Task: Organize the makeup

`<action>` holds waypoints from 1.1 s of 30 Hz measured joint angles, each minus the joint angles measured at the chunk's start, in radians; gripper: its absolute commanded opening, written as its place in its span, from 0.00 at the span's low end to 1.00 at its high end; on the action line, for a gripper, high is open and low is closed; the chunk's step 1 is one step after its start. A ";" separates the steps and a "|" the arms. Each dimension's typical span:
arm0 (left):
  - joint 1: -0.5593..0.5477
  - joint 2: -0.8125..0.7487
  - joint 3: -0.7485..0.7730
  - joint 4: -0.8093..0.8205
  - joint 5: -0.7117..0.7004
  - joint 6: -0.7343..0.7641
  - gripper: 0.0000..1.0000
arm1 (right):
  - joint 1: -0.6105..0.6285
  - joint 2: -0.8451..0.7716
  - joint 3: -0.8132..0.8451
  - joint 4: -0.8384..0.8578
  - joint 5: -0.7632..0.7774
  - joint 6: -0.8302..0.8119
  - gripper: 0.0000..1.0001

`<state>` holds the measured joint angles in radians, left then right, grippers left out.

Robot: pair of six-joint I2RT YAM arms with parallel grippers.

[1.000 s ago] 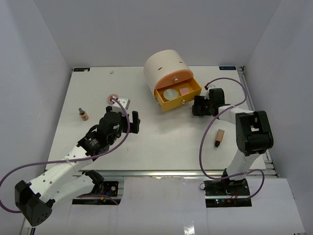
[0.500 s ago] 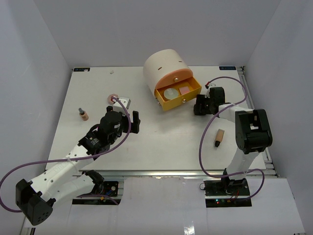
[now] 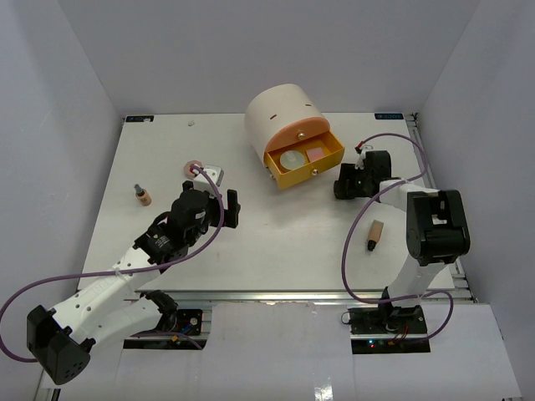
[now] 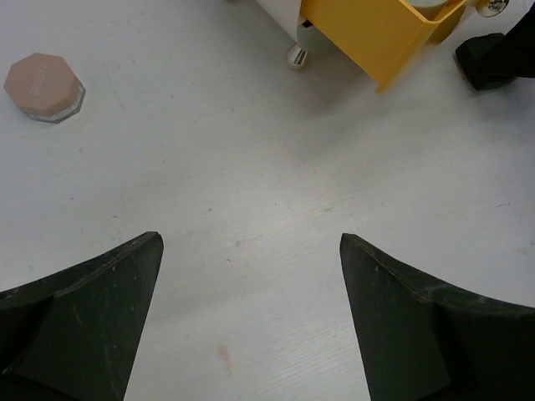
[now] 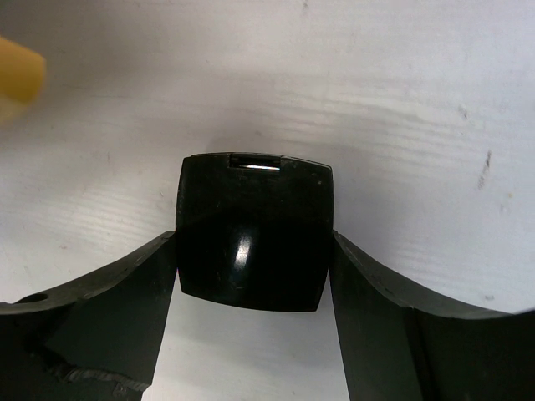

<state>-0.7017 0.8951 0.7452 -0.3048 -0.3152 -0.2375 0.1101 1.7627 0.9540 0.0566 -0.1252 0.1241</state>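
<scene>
A cream drum (image 3: 282, 113) stands at the far middle of the white counter (image 3: 276, 238). Its yellow drawer (image 3: 297, 178) is pulled out toward the near right, below a closed orange drawer (image 3: 303, 128). Each front carries a small round knob.

The surface (image 3: 276, 234) is lit brightly and evenly from above, with only soft shadows cast. In the right wrist view, glare is seen on the black square case (image 5: 276, 267); a yellow shape (image 5: 17, 75) at the edge is blurred.
</scene>
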 measured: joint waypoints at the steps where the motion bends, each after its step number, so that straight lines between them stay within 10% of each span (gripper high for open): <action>1: 0.000 0.000 0.000 0.000 0.001 0.000 0.98 | -0.007 -0.008 -0.006 -0.010 -0.008 -0.002 0.47; 18: 0.000 -0.003 0.000 0.002 0.016 -0.007 0.98 | -0.051 -0.496 -0.063 -0.130 -0.126 -0.172 0.27; 33: 0.001 -0.003 0.000 0.003 0.016 -0.008 0.98 | 0.106 -0.306 0.291 -0.130 -0.272 -0.220 0.39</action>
<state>-0.7010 0.8921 0.7452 -0.3015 -0.2987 -0.2451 0.2164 1.4564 1.2452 -0.0738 -0.3972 -0.0962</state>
